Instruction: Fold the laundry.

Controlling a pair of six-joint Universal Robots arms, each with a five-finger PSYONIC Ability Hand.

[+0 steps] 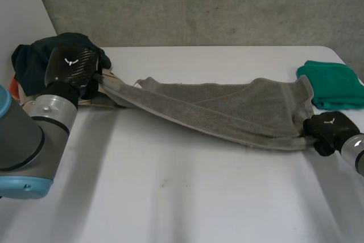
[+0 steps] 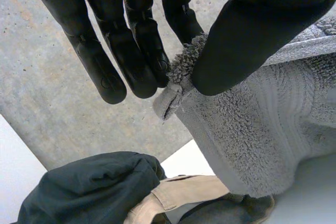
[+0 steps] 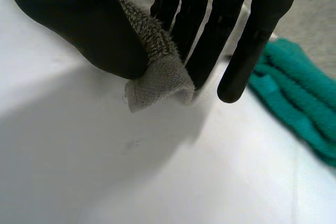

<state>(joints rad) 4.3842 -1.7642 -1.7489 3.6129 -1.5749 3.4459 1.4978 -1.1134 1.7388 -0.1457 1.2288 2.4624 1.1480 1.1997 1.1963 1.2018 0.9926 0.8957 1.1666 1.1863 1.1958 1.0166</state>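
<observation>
1. My right hand (image 1: 329, 131), low over the white table (image 1: 187, 197), pinches one end corner of the grey towel (image 1: 227, 112) between thumb and fingers.
2. Towel stretched across mid-table, twisted.
3. My left hand (image 1: 73, 68), raised, pinches the opposite corner.
4. Beyond: folded green cloth (image 1: 333, 85), dark clothes pile (image 1: 31, 61).
5. Judgement: spreading step. Next I lay the towel flat, untwisted.

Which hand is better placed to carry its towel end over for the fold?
Probably the left hand: it pinches its grey towel corner clear of the table; the right hand pinches its corner down on it.
</observation>
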